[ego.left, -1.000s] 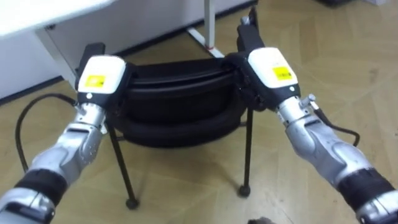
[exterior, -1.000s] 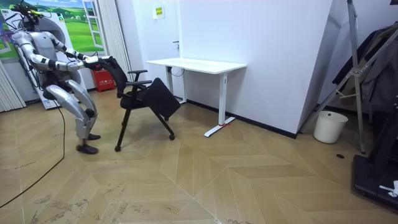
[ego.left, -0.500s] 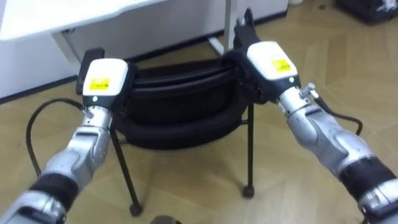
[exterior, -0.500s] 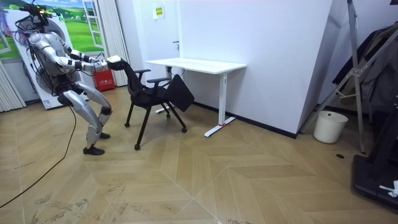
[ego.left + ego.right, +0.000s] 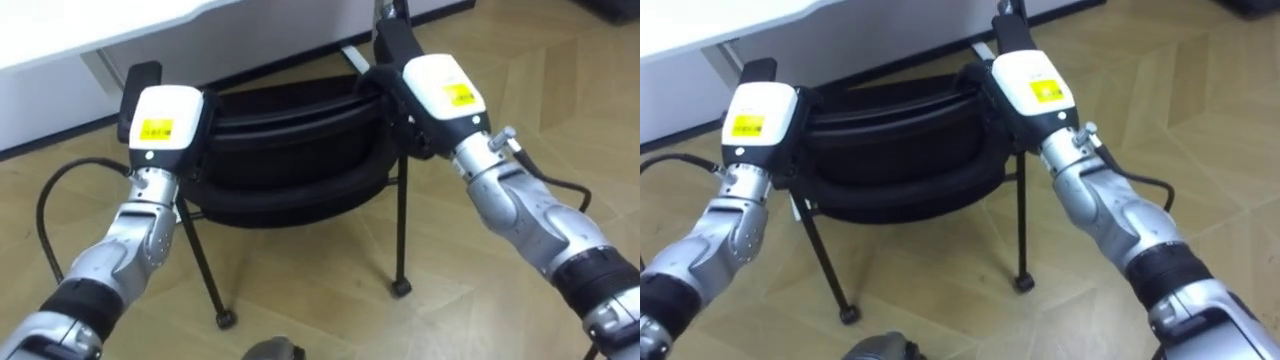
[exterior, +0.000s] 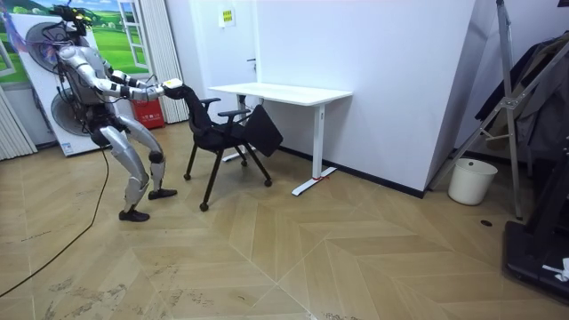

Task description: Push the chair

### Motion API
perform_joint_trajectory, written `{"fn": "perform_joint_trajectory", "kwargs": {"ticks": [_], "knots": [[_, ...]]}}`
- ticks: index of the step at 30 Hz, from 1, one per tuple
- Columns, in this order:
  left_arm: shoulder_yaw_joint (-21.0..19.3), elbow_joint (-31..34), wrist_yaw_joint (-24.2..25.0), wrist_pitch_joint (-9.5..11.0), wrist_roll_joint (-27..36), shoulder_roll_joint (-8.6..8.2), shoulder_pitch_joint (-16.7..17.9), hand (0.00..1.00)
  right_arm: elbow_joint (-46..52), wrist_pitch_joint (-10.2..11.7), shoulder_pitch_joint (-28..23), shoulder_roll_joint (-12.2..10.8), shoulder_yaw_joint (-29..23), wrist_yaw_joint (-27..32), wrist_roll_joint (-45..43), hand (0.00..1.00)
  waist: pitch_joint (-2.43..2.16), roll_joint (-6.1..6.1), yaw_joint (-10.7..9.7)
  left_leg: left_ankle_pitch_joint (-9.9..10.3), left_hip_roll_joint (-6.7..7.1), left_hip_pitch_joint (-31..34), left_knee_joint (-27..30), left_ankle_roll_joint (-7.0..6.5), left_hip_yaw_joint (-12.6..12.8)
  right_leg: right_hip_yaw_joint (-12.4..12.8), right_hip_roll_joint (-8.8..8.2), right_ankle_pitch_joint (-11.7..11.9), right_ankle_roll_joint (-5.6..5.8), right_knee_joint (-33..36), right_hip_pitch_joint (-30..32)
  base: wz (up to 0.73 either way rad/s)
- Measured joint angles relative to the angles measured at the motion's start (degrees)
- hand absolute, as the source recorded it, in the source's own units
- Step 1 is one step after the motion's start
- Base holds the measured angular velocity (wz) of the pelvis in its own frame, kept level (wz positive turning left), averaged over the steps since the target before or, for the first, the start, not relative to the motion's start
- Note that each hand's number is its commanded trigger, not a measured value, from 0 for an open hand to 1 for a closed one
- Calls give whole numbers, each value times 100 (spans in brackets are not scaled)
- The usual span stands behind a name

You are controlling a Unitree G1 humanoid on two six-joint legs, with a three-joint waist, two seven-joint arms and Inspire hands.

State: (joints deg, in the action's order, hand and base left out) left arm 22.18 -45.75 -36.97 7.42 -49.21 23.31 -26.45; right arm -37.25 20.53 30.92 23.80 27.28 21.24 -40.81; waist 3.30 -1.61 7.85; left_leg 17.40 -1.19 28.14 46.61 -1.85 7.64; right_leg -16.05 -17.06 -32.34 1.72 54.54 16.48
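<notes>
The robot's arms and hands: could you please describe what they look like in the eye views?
The left hand and the right hand each have a white, boxy back bearing a yellow label. Behind them come silver metal wrists and rounded grey forearms ending in black ribbed cuffs. A thin dark cable runs along the right wrist.

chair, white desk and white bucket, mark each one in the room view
chair point(image 6: 224, 135), room view, on its black seat.
white desk point(image 6: 284, 92), room view, on the tabletop.
white bucket point(image 6: 470, 182), room view, on its side wall.
</notes>
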Motion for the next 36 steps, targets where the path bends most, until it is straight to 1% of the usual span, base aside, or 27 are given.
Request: {"fn": "perform_joint_trajectory", "kwargs": {"ticks": [2,3,5,6,7,8,9,10,11,12,13,14,15,16,17,18,19,21,24,25,27,28,29,30,33,34,36], "knots": [[-8,-27,18,10,-31,8,-22,100,-16,-36,-1,-17,24,0,42,100,-3,16,22,231,14,-119,116,-59,22,44,15,107,121,128,-104,-4],[-8,-28,23,12,-41,14,-19,100,-16,-48,-12,-28,30,0,50,100,4,12,33,286,10,-178,132,-80,38,80,4,182,120,213,-102,-4],[8,-26,53,48,-48,66,-14,100,-24,-70,-50,-74,24,0,51,100,39,19,44,427,-3,-365,141,-144,0,212,0,565,122,593,15,-4],[5,-23,55,53,-47,90,-16,100,-24,-73,-53,-97,25,0,47,100,43,22,35,458,-6,-388,142,-130,-22,246,4,682,112,725,97,-14],[-6,-32,59,89,-29,135,-19,100,-22,-127,-31,-173,30,21,46,100,69,55,43,522,-50,-447,138,-116,-49,390,53,793,85,946,287,-20],[-23,-51,60,111,-23,158,-26,100,-22,-150,-6,-185,71,38,43,100,79,70,59,551,-100,-470,131,-99,-52,452,116,762,96,978,408,-14],[-81,-111,64,160,-23,173,-62,100,-6,-156,12,-197,83,42,37,100,90,118,79,581,-176,-492,106,-56,-140,487,292,690,60,885,688,15],[-91,-190,42,203,-23,209,-119,100,-2,-156,22,-241,66,47,38,100,144,213,69,600,-256,-534,94,17,-322,507,523,708,38,573,928,43],[-87,-236,29,247,-22,261,-126,100,-11,-171,17,-313,61,47,36,100,143,216,-3,619,-312,-567,70,91,-446,487,644,815,17,12,1149,55],[-87,-243,26,252,-23,279,-125,100,-10,-171,10,-325,63,46,36,100,134,201,-25,641,-312,-580,73,133,-510,486,673,930,11,-316,1215,57],[-87,-259,26,248,-11,302,-116,100,-12,-169,-12,-353,71,45,29,100,113,147,-64,722,-302,-601,123,241,-619,528,730,1300,-62,-763,1316,57],[-93,-268,19,253,-1,364,-63,100,-11,-176,-58,-418,67,45,6,100,10,81,-82,797,-312,-616,187,400,-754,535,824,1424,-188,-754,1259,55],[-92,-263,10,260,7,377,-60,100,-2,-175,-56,-419,64,45,1,100,-5,85,-90,810,-311,-622,217,474,-809,499,876,1488,-295,-743,1223,41],[-94,-260,-11,261,32,366,-61,100,-2,-175,-14,-411,65,44,0,100,3,89,-111,863,-361,-677,231,590,-893,443,941,1516,-428,-679,1176,20],[-159,-268,-26,250,29,307,-42,100,-5,-181,51,-395,65,-7,-7,100,-2,142,-25,844,-455,-705,185,679,-877,303,939,1433,-539,-665,1133,14],[-184,-264,-37,243,27,271,-41,100,-4,-179,97,-370,64,-43,-10,100,-7,162,-15,825,-489,-721,147,714,-876,251,939,1404,-587,-663,1110,22],[-225,-255,-39,201,2,197,-54,100,-7,-173,156,-345,48,-104,-2,100,9,166,-38,794,-518,-762,57,767,-904,159,934,1333,-640,-662,1059,26],[-257,-256,-63,139,-37,135,-74,100,-9,-174,166,-325,31,-150,4,100,25,158,-42,769,-548,-839,29,802,-945,119,988,1154,-634,-653,963,30],[-242,-228,-104,80,-37,87,-17,100,-11,-174,156,-307,21,-215,15,100,34,149,17,731,-628,-874,394,742,-946,55,1013,852,-710,-468,787,13],[-228,-229,-101,39,-34,62,6,100,-5,-174,125,-291,18,-215,16,100,38,161,-2,716,-645,-869,558,720,-964,9,996,750,-695,-392,697,26],[-171,-241,-105,20,-13,36,41,100,-4,-174,64,-283,14,-216,11,100,56,180,-69,663,-647,-871,730,678,-971,-130,917,622,-748,-315,509,40],[-163,-232,-105,8,-11,7,76,100,24,-172,17,-267,17,-216,13,100,53,174,-119,662,-659,-879,783,678,-963,-183,892,550,-744,-284,430,29],[-166,-208,-101,4,12,-10,100,100,57,-172,5,-241,14,-216,0,100,24,255,-132,662,-689,-870,823,679,-951,-187,906,511,-738,-278,400,19],[-167,-203,-99,1,29,-19,105,100,66,-171,13,-233,13,-216,-4,100,27,282,-133,662,-698,-866,831,679,-940,-193,907,497,-735,-278,391,6],[-192,-203,-105,-10,27,-97,93,100,95,-148,41,-182,2,-216,-2,100,57,253,-150,620,-673,-807,804,709,-835,-208,810,444,-710,-285,371,15],[-171,-187,-114,-5,27,-129,65,100,102,-101,60,-105,1,-215,34,100,75,233,-171,611,-552,-645,711,726,-735,-209,733,428,-683,-292,370,21],[-140,-139,-115,-5,31,-139,66,100,102,-76,65,-53,1,-213,55,100,86,215,-159,599,-375,-245,368,717,-570,-179,692,387,-669,-311,358,-5]]}}
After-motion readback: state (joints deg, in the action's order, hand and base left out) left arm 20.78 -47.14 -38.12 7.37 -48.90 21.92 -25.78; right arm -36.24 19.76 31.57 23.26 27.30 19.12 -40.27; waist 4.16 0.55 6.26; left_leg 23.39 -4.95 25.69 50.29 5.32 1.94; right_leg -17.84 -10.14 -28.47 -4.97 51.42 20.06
